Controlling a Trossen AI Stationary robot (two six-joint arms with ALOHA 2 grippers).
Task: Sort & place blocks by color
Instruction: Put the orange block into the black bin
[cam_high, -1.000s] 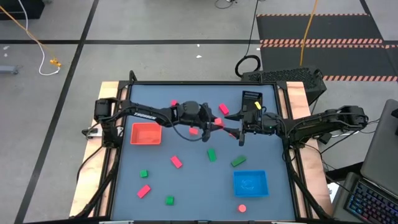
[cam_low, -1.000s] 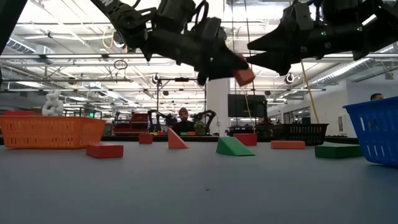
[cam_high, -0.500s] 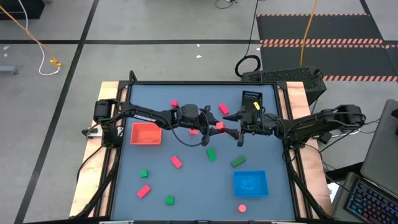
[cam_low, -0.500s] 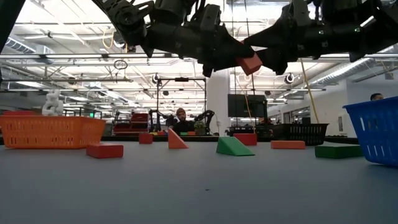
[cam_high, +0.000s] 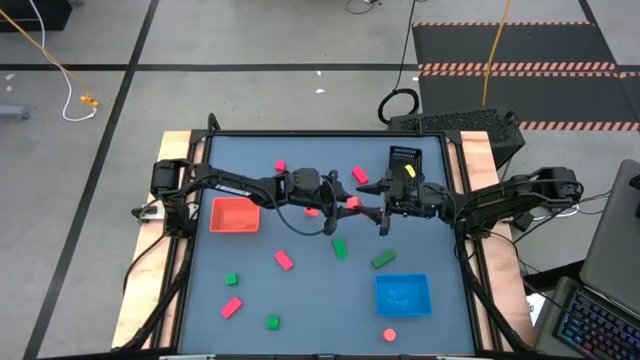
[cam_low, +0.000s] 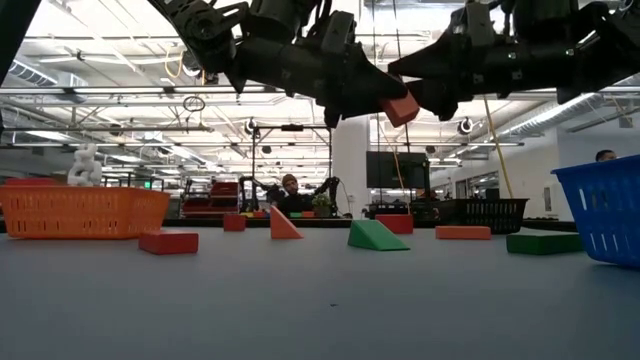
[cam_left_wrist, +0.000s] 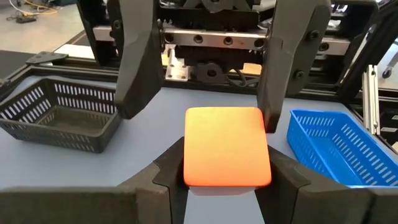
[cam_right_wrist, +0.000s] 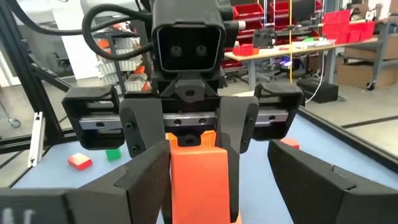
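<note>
Red block (cam_high: 352, 202) held in mid-air above the table's centre, between the left gripper (cam_high: 345, 203) and the right gripper (cam_high: 378, 212), which meet nose to nose: a handover, by the look of it. High view: both arms reach inward over the blue-grey table (cam_high: 300, 310); the orange-red tray (cam_high: 235, 215) lies at the left, the blue tray (cam_high: 402, 294) toward the near right, the black tray (cam_high: 404, 160) at the far side, and loose pink, red and green blocks are scattered about; the grip itself is too small to read here. Low view: the block (cam_low: 401, 108) hangs well clear of the tabletop, where the two claws meet. Left wrist view: the left fingers (cam_left_wrist: 168, 171) are closed on the block's (cam_left_wrist: 227, 146) two flanks, while the right claw's fingers stand beyond it, spread wider than the block and not plainly touching it. Right wrist view: the same block (cam_right_wrist: 199, 168) sits between the right claw's open fingers (cam_right_wrist: 143, 171), gripped by the left claw behind. For a clean transfer, the right jaws should probably close squarely on the free faces before the left lets go, with neither arm drifting. Only the wrist views reveal who grips; the high view best shows where the trays lie.
</note>
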